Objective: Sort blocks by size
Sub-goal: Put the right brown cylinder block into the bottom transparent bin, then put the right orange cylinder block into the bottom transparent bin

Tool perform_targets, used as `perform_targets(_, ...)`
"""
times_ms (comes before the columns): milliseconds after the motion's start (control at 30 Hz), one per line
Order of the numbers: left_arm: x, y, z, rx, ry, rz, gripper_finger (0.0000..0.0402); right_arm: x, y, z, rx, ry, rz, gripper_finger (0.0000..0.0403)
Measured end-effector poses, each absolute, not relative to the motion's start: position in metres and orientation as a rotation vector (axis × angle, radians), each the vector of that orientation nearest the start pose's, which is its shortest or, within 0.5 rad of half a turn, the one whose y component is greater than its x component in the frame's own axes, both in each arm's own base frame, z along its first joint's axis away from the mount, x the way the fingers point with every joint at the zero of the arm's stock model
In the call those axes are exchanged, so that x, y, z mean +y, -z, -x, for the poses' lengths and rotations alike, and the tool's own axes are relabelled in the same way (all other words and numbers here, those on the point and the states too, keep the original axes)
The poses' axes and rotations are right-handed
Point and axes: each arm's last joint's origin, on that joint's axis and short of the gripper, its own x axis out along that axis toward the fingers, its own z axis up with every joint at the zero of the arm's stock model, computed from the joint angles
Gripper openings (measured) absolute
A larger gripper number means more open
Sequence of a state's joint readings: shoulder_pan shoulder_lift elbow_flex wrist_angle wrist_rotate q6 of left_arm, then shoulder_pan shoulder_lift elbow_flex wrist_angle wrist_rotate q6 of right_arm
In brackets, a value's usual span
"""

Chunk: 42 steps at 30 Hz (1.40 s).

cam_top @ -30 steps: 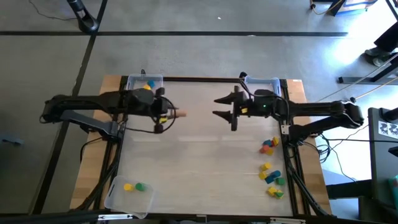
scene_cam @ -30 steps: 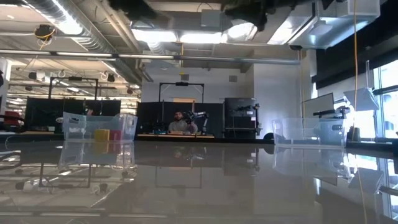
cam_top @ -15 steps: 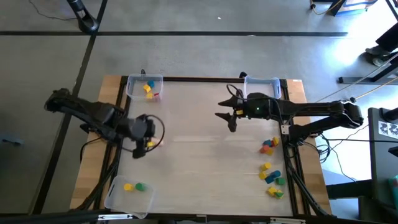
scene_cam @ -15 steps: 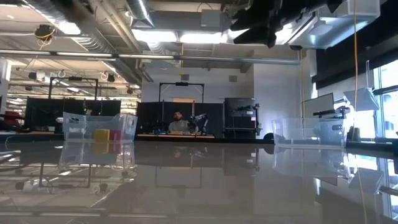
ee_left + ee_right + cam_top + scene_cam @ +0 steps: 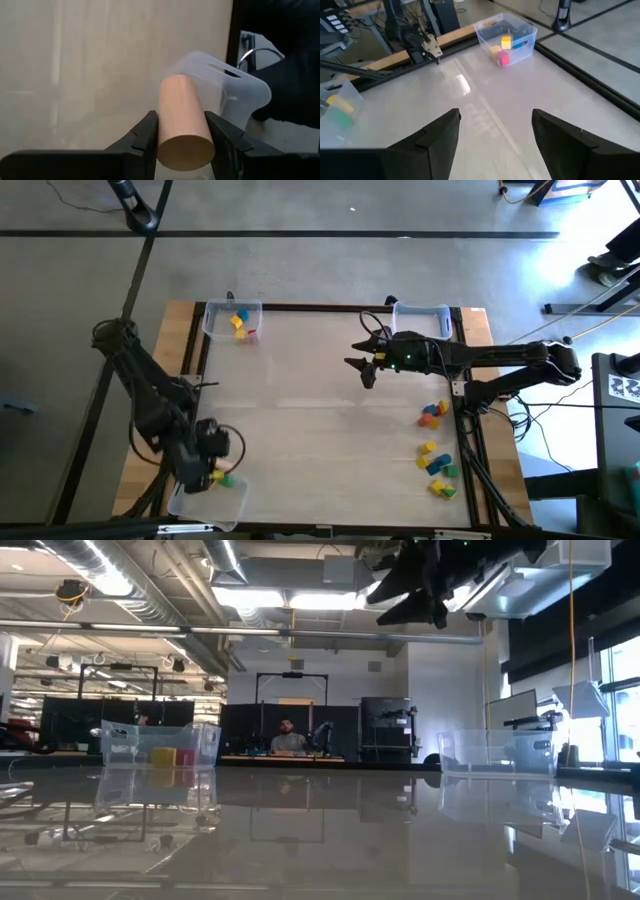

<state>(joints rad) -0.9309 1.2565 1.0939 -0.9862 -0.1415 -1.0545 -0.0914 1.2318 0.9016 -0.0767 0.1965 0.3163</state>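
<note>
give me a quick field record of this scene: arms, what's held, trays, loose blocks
left gripper: over the near-left tray, shut on a pale wooden cylinder
right gripper: raised above the table's middle right, open, empty
near-left tray: a yellow and a green block inside
far-left tray: yellow, blue and pink blocks
far-right tray: empty
loose blocks: cluster along the table's right edge, mixed yellow, red, orange, green, blue

No text, label, brand, number or sign can be read anywhere.
</note>
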Motion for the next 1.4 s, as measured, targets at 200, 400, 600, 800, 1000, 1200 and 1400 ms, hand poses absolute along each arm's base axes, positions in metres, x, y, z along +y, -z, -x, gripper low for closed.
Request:
perform_targets(200, -0.216, -0.267, -0.138, 1.236, 0.124, 0.323, 0.0116, -0.032, -0.284, -0.276, 0.373, 0.376, -0.313, 0.0248)
perform_targets(400, -0.231, -0.242, -0.146, 1.33, 0.139, 0.231, 0.0116, -0.032, -0.275, -0.281, 0.412, 0.39, -0.34, 0.0248)
perform_targets(600, -0.244, -0.222, -0.156, 1.381, 0.16, 0.228, 0.0116, -0.032, -0.273, -0.282, 0.416, 0.392, -0.38, 0.0248)
perform_targets(800, -0.253, -0.203, -0.16, 1.435, 0.128, 0.227, 0.0117, -0.031, -0.273, -0.282, 0.42, 0.376, -0.391, 0.0248)
perform_targets(1000, -0.255, -0.197, -0.164, 1.444, 0.113, 0.223, 0.0155, -0.031, -0.273, -0.282, 0.42, 0.376, -0.391, 0.0248)
perform_targets(1200, -0.251, -0.197, -0.17, 1.481, 0.135, 0.241, 0.0187, -0.031, -0.273, -0.282, 0.42, 0.376, -0.39, 0.0248)
perform_targets(1400, -0.237, -0.223, -0.172, 1.452, 0.214, 0.311, 0.0196, -0.03, -0.274, -0.282, 0.42, 0.341, -0.396, 0.0248)
